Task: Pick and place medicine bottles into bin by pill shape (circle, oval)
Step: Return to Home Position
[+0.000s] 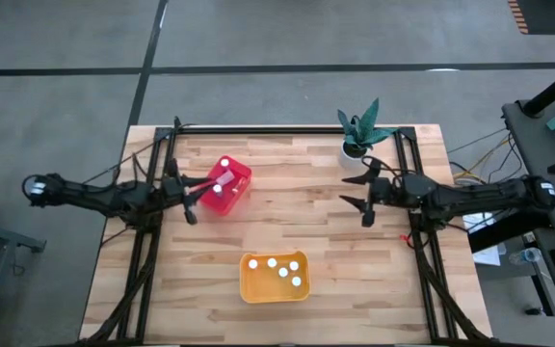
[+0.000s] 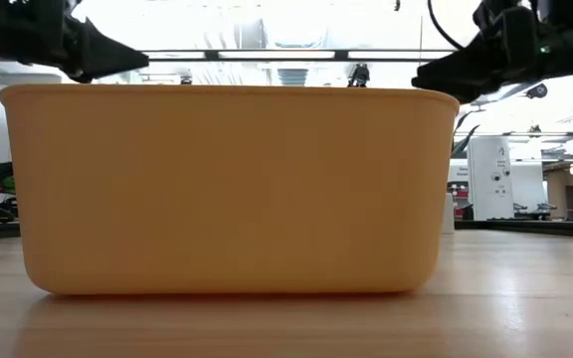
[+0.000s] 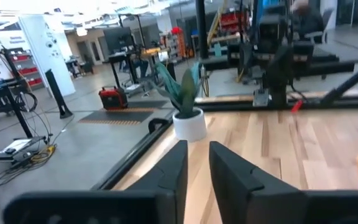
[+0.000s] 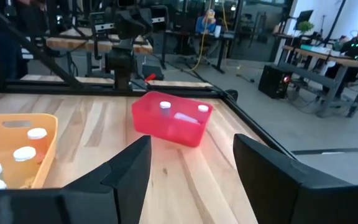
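Observation:
The red bin stands left of the table's middle, turned askew, with two white-capped medicine bottles upright inside it. The yellow-orange bin sits near the front edge and holds several white-capped bottles; it fills the low view. My left gripper hovers level just left of the red bin, its fingers a narrow gap apart with nothing between them. My right gripper hovers level at the right, partly open and holding nothing.
A white pot with a green plant stands at the far right, close behind my right gripper. Black frame rails run along the table's far edge and its sides. Bare wood lies between the two bins and my right gripper.

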Robot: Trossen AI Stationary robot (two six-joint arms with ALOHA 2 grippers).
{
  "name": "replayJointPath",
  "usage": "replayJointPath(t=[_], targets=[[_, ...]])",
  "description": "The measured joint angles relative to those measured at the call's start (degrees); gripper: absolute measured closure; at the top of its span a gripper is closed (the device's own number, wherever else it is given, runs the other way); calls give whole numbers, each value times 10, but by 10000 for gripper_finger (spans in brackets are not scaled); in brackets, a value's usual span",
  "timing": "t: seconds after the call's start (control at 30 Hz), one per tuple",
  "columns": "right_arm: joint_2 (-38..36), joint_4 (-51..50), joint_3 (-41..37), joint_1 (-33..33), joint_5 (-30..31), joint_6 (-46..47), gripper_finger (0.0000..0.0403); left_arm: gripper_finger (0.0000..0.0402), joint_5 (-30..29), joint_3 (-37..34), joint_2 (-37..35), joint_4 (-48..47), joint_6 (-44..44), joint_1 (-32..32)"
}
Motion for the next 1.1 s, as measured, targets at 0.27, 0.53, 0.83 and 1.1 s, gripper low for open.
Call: replayJointPath(t=[0.27, 0.53, 0.83, 1.1], targets=[[-92, -30, -42, 0, 0, 0, 184, 391, 12, -19, -63, -23, 0, 0], [-168, -78, -64, 0, 0, -4, 184, 400, 22, -69, -133, -19, 0, 0], [-232, -138, -70, -1, 1, -8, 184, 400, 24, -102, -174, -15, 0, 0], [-277, -175, -80, -1, 2, -9, 184, 400, 24, -123, -175, -10, -22, 0]])
